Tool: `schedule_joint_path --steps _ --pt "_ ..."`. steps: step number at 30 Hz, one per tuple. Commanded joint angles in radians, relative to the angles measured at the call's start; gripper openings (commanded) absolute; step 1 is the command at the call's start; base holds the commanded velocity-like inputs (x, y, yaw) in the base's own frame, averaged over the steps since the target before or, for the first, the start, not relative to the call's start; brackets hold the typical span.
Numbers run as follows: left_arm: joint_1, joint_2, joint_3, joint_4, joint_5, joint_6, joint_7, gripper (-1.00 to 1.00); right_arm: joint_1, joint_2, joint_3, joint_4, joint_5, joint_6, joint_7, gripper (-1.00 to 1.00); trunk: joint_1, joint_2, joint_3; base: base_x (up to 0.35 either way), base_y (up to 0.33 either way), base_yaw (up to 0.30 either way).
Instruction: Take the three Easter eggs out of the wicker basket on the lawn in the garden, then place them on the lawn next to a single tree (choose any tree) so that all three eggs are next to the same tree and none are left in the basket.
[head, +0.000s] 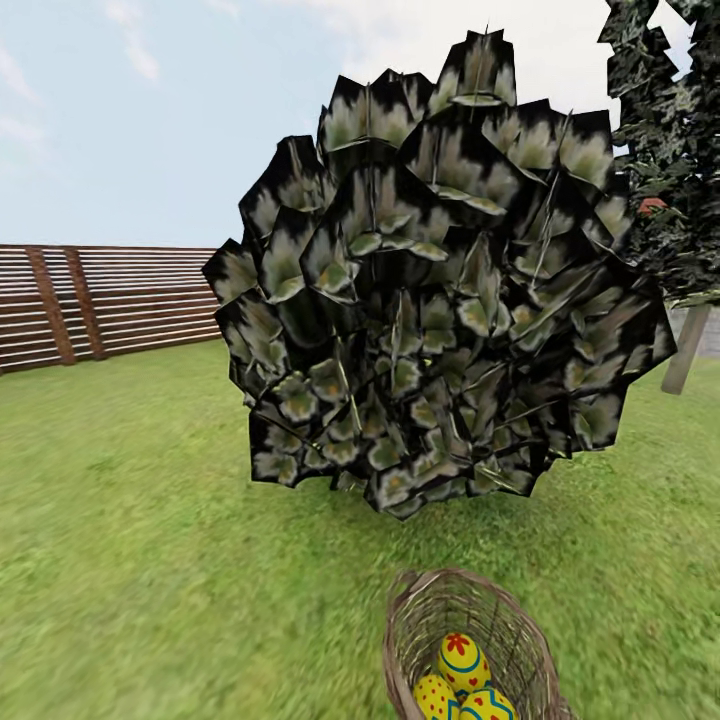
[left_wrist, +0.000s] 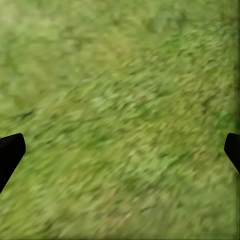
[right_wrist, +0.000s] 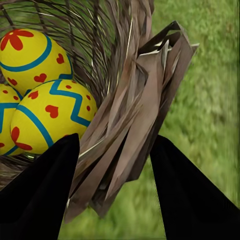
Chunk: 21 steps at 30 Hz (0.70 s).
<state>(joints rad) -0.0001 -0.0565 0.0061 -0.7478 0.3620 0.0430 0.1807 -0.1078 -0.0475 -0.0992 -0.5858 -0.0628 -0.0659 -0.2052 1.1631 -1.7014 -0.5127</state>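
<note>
Eggs in the basket, bottom of the head view

The right gripper (right_wrist: 112, 165) clamps the stiff woven rim of the basket (head: 470, 610); three smooth, rounded eggs (head: 462, 662) inside want a centred grip. The left gripper (left_wrist: 120, 150) hangs apart over lawn (head: 130, 520). A bush (head: 440, 290) stands beyond.

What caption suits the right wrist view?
Right gripper straddling the wicker basket wall, three Easter eggs inside.
</note>
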Motion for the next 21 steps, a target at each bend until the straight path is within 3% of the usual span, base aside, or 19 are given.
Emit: schedule_joint_path --steps 1,21 --pt "0.000 0.000 0.001 -0.002 0.006 0.005 0.003 1.00 -0.001 0.000 0.001 0.000 -0.003 -0.005 0.000 -1.00 0.000 -0.001 -0.001 0.000 0.000 -0.261" --pt "0.000 0.000 0.002 -0.002 0.008 0.005 0.003 1.00 -0.001 -0.001 0.000 0.000 -0.003 -0.005 0.000 -1.00 0.000 -0.001 -0.001 0.000 0.000 -0.267"
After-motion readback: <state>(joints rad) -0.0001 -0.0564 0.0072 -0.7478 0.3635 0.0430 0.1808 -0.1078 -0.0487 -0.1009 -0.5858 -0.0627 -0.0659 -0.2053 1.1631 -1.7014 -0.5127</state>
